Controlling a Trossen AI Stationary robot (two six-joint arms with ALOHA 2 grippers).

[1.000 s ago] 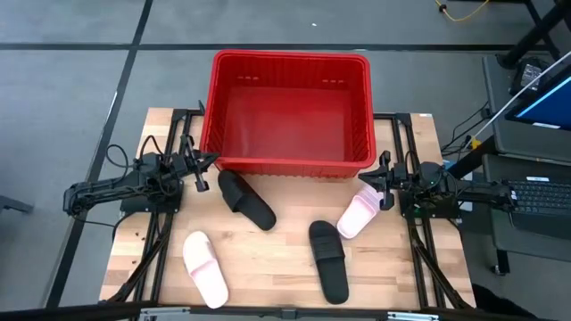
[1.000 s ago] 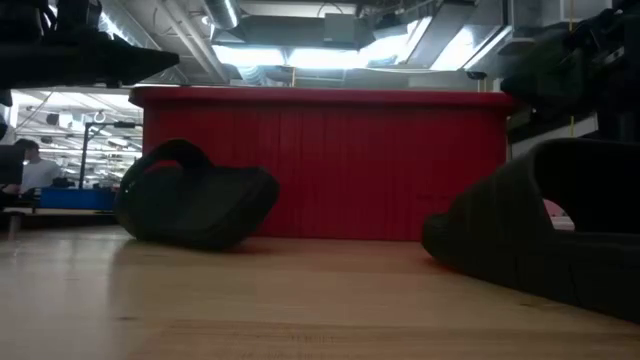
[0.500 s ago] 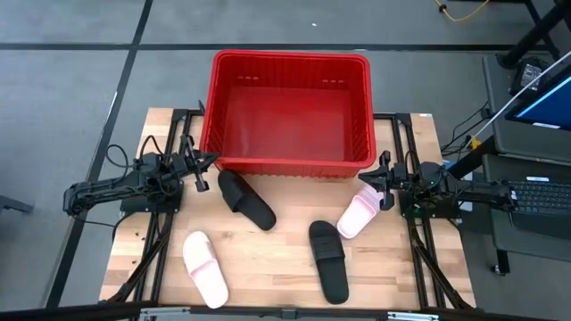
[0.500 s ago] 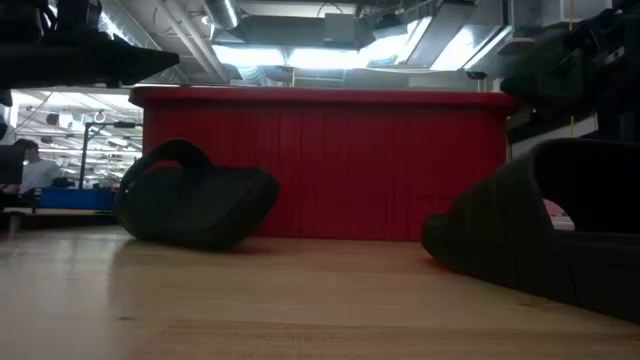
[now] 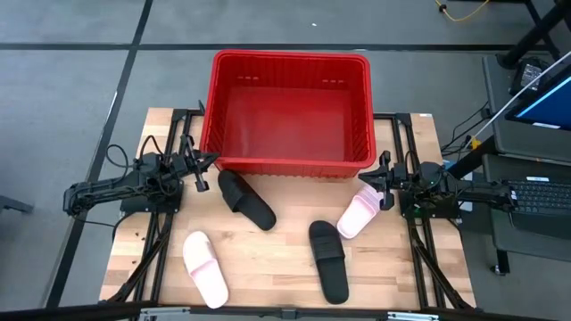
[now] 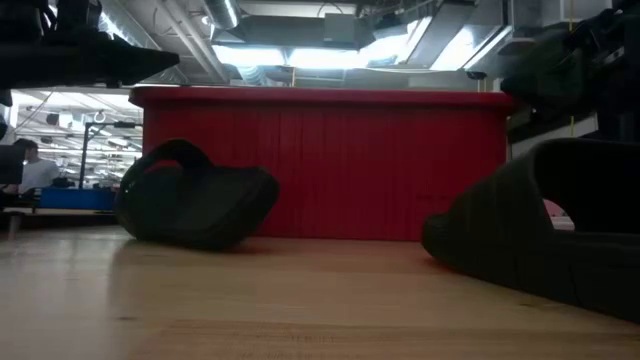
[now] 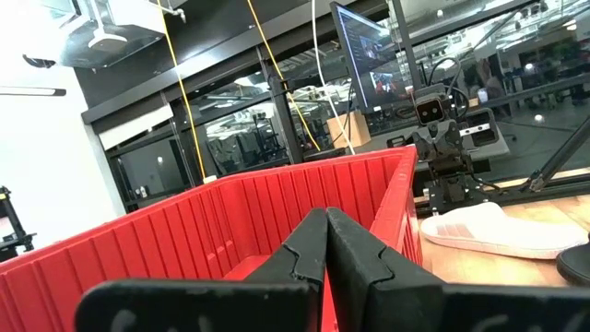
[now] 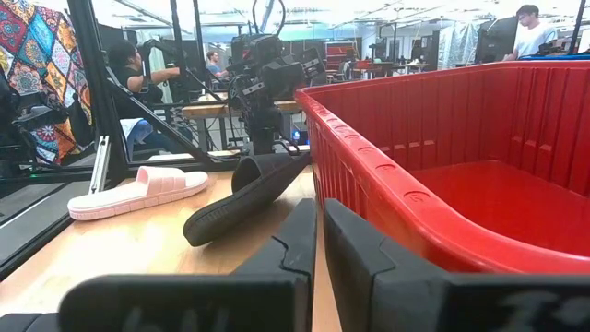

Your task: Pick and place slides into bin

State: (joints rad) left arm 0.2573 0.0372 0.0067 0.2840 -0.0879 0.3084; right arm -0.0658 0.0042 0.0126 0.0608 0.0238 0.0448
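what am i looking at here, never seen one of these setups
It is a two-armed robot at a wooden table. One picture looks straight down from above, one looks level across the tabletop, and two come from cameras on the arms' wrists.

The left gripper and right gripper wait at the table's two sides with their jaws shut, holding nothing.

A big red bin stands at the back, empty. In front lie four slides: a black slide near the bin, another black slide nearer the front, a pink slide by the right gripper, and a pink slide front left.
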